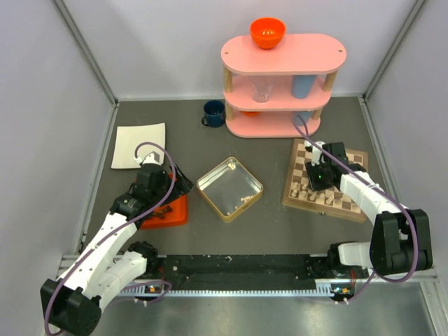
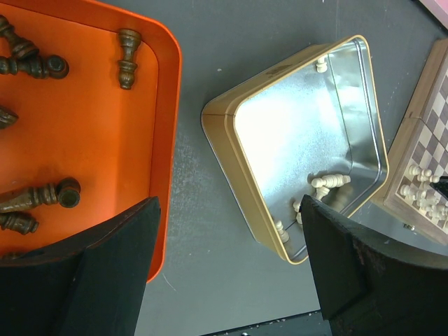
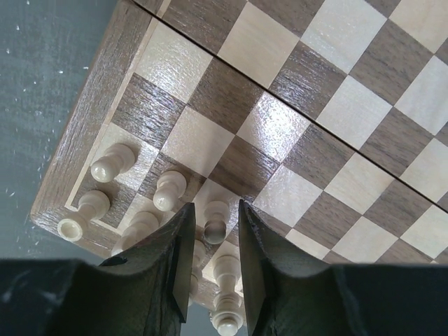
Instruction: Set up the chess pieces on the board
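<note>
The board [image 1: 350, 164] lies at the right, with cream chess pieces [image 1: 318, 197] standing along its near edge. Over that edge my right gripper [image 1: 318, 178] points down. In the right wrist view its fingers [image 3: 215, 210] stand slightly open on either side of an upright cream pawn [image 3: 215, 222], a thin gap showing on each side. Other cream pieces [image 3: 170, 190] stand beside it on the board [image 3: 308, 84]. My left gripper [image 2: 231, 217] hangs wide open and empty over bare table between the orange tray [image 2: 105, 140], where dark pieces [image 2: 127, 57] lie, and the tin [image 2: 224, 133] holding cream pieces [image 2: 329, 182].
A pink three-tier shelf [image 1: 283, 84] stands at the back with an orange bowl [image 1: 267, 31] on top. A blue mug [image 1: 213, 112] sits left of it. A white cloth [image 1: 138, 145] lies at the back left. The tin [image 1: 229, 189] sits mid-table.
</note>
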Robot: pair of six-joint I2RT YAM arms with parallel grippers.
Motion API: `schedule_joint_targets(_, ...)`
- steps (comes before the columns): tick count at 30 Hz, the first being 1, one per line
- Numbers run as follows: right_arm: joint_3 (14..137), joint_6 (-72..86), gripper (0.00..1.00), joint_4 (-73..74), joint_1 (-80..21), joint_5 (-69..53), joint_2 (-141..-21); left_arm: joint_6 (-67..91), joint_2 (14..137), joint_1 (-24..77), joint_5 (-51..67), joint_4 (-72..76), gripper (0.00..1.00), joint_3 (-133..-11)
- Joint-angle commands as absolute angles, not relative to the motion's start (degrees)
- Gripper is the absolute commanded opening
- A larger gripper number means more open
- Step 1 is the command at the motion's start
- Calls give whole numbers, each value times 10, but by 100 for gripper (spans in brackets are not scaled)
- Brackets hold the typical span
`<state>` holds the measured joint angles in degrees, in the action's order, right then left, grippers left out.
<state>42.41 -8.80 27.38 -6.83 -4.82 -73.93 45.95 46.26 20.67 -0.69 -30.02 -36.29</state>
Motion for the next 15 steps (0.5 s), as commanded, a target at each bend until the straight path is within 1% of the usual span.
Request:
schedule_joint_targets(1,457,-91,31,260,-62,-53,-715,460,461,203,-5,-283,86,-369)
schedule_joint_targets(11,484,-119,32,268,-62,-60,-676,438,457,203,-17,-293,86,-382)
schedule_joint_targets(15,503,-141,32,276,-63,-97,-659,411,449,203,-38,-308,87,-400)
